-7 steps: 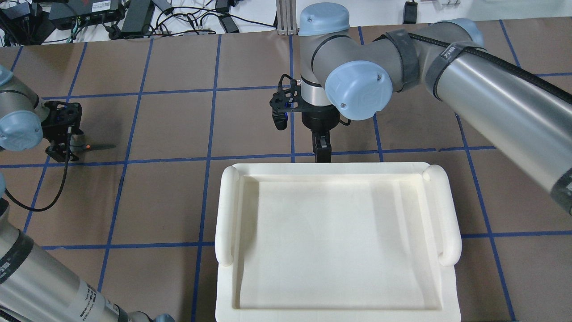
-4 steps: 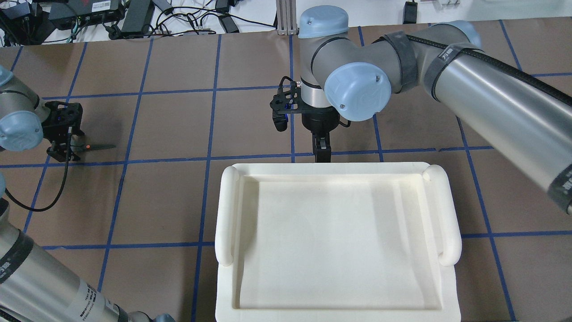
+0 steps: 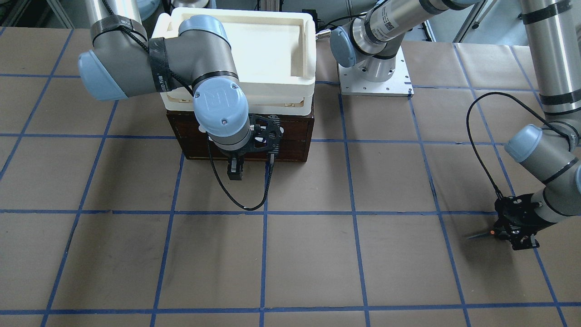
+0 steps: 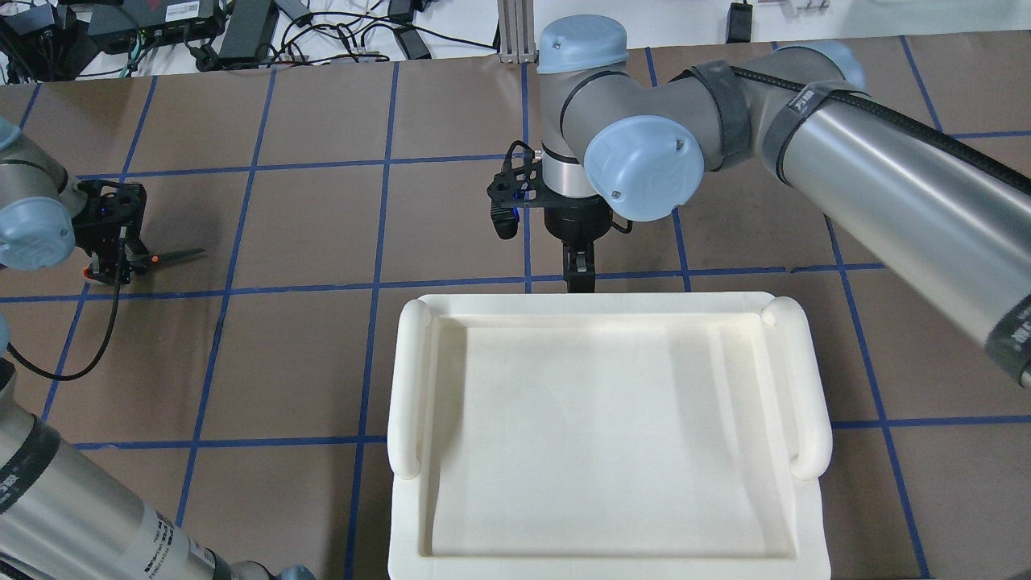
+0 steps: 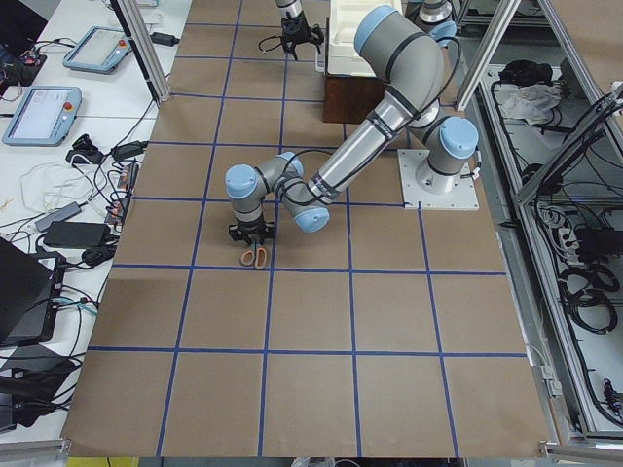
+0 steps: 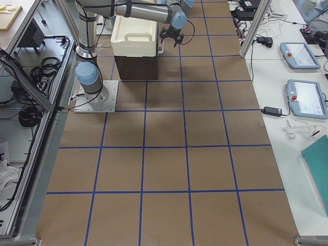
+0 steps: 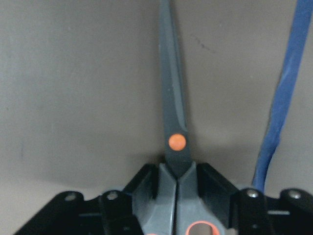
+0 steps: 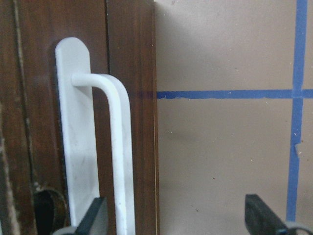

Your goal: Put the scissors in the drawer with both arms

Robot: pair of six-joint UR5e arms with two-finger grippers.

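Note:
The scissors [image 7: 172, 107] are in my left gripper [image 7: 177, 181], which is shut on their grey neck just below the orange pivot dot, blades pointing away. In the overhead view the scissors [image 4: 171, 257] are at the table's far left, with my left gripper [image 4: 113, 262] there. They also show in the front view [image 3: 481, 235]. The drawer [image 8: 132, 58] is closed; its dark brown front carries a white bar handle [image 8: 120, 147]. My right gripper [image 8: 178, 223] is open, its left finger beside the handle. It hangs before the drawer front [image 3: 290, 131].
A white tray-like box [image 4: 596, 302] sits on top of the brown cabinet. A black cable [image 3: 245, 206] loops from the right wrist to its gripper. Another cable [image 4: 48, 374] hangs from the left wrist. A metal base plate [image 3: 374, 77] stands beside the cabinet.
My left gripper has closed on the scissors. My right gripper has shifted a little in front of the drawer.

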